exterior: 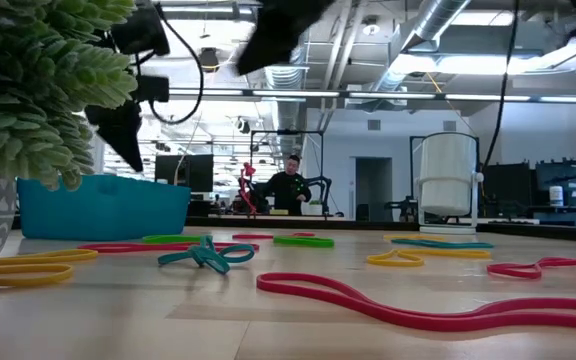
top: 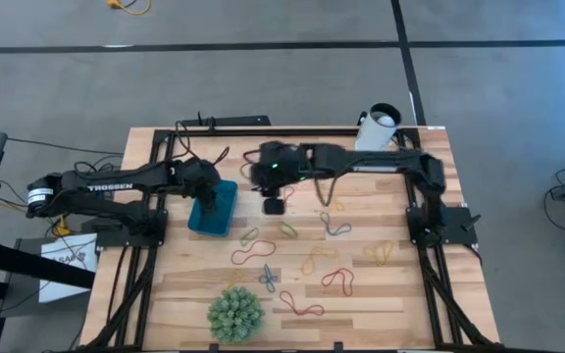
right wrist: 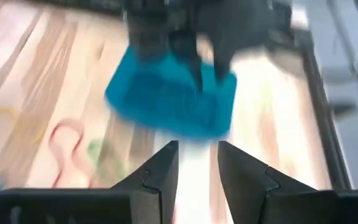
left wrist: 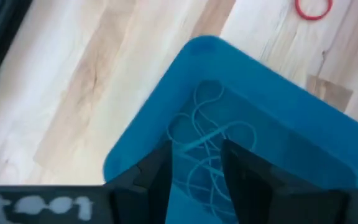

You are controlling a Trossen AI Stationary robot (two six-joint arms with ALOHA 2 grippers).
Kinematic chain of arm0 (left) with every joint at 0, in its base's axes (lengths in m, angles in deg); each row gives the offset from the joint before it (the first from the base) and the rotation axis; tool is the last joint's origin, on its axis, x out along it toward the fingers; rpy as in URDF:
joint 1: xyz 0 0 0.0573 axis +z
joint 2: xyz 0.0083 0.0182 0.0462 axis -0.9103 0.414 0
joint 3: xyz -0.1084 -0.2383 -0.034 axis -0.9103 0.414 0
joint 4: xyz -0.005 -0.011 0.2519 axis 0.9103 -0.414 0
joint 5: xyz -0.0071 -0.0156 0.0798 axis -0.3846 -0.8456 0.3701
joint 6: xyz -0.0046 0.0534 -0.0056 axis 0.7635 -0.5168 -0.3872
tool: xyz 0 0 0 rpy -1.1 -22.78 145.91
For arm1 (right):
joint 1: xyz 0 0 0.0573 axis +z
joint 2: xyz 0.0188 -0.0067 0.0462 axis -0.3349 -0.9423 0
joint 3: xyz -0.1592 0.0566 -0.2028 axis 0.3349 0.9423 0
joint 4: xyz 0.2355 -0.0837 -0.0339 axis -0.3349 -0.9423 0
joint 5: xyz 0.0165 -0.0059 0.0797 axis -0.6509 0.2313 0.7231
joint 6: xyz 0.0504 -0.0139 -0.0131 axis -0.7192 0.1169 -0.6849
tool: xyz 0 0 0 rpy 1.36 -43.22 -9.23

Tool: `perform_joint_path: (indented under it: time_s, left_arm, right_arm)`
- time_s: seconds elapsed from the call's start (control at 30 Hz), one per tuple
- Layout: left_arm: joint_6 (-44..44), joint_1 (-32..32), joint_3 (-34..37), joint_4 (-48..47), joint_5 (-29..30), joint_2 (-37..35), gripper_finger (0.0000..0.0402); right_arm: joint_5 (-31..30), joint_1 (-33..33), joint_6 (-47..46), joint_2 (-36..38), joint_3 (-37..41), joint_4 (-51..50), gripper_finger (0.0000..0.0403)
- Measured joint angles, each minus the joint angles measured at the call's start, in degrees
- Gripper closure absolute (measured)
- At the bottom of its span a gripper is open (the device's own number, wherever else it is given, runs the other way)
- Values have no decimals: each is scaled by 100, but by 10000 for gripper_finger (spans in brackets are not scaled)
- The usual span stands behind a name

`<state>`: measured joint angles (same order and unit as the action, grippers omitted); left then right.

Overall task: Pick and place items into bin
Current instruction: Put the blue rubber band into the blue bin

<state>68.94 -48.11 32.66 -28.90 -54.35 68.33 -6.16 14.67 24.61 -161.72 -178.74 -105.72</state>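
Note:
The teal-blue bin sits left of the table's middle, and pale thin loops lie inside it. My left gripper hovers open just above the bin, fingers pointing down into it. My right gripper hangs open above bare table just right of the bin, holding nothing; its wrist view shows the bin ahead. Coloured rubber bands lie flat on the wood: green, blue, red, yellow, teal, red.
A green potted plant stands near the table's near edge and fills the low view's left side. A white cylindrical cup stands at the far right edge. The black frame rails run along the table's sides.

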Motion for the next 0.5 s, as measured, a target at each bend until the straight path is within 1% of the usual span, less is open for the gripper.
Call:
perform_joint_path:
  time_s: [0.17, 0.3, 0.4, 0.5]
  left_arm:
    - [-153, 0, -710, -537, 88, -192, 274]
    - [-44, -18, -1433, -685, 159, -634, 274]
    - [-428, -31, -1654, -279, 214, -1166, 274]
    - [-642, -28, -1607, -130, 226, -1858, 274]
  right_arm:
    - [2, -110, -632, 893, 0, -1694, 294]
    - [-11, -160, -1200, 1594, 17, -2462, 294]
    - [-21, -111, -1309, 2163, 492, -2375, 294]
    - [-2, -8, -1297, 2838, 1552, -1787, 294]
